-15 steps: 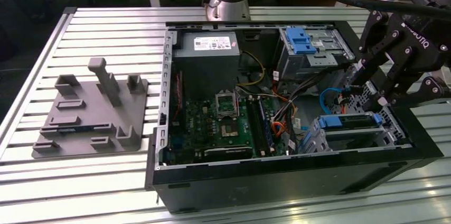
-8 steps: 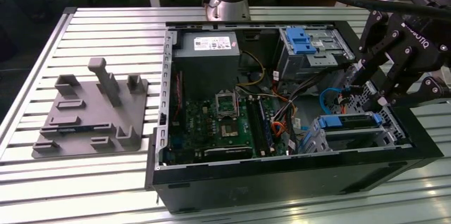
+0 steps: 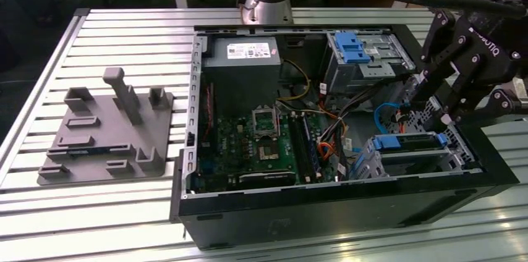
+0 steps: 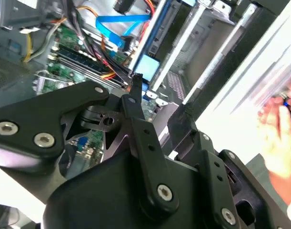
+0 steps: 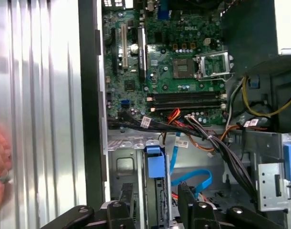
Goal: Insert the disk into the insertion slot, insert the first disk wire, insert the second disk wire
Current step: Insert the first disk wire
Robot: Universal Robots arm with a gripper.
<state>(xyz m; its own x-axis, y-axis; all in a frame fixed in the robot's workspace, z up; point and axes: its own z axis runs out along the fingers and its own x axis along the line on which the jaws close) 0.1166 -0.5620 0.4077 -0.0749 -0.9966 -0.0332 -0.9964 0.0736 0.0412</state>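
My end effector (image 5: 157,190) hangs with fingers spread, gripping nothing, over the drive-bay end of an open computer case (image 3: 330,195) at the exterior view's right, on a ribbed aluminium tabletop (image 3: 99,212). Just below, the disk (image 3: 408,141) sits in the insertion slot (image 3: 412,162). A grey fixture plate (image 3: 107,138) lies at the exterior view's left, and a person's hand (image 4: 278,138) shows beside the case.
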